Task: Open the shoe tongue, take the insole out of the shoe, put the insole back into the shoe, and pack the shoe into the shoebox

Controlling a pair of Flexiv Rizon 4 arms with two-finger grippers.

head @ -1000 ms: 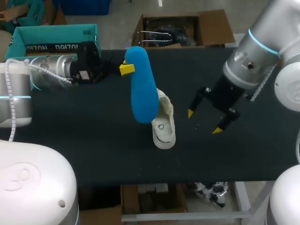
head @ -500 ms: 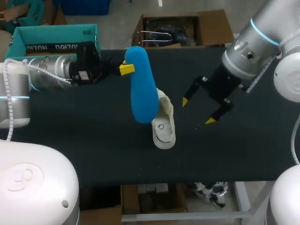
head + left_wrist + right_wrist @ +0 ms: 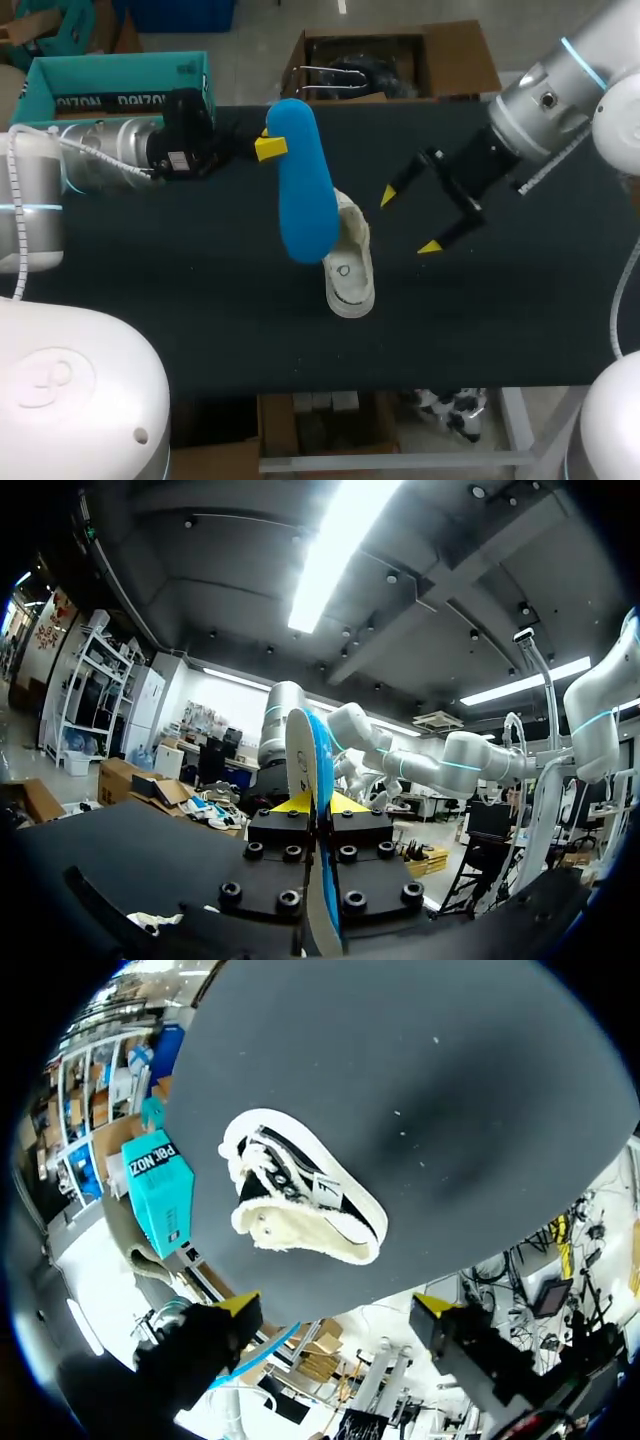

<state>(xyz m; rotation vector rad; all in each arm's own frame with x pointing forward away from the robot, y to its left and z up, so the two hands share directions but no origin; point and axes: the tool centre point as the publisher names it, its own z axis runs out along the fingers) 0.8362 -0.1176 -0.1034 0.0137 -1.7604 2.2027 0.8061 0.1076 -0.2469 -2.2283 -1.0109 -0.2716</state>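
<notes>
Now: left hand (image 3: 268, 147) clamped on the insole (image 3: 303, 190) near its top end. It hangs over the shoe (image 3: 352, 270) on the bench (image 3: 200, 300), long axes roughly aligned. Nearer the shoe: right hand (image 3: 409, 221), fingers apart, off its right side.

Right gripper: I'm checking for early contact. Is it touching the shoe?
Apart. The head view shows bare table between the open right gripper and the shoe.

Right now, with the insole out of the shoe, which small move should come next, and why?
Probably bring the right gripper to the insole and take it over from the left. The left gripper is shut on the insole, raised near the shoe, so putting it back seems next. The right gripper is open, beside the shoe and apart from it; nothing holds the shoe.
</notes>
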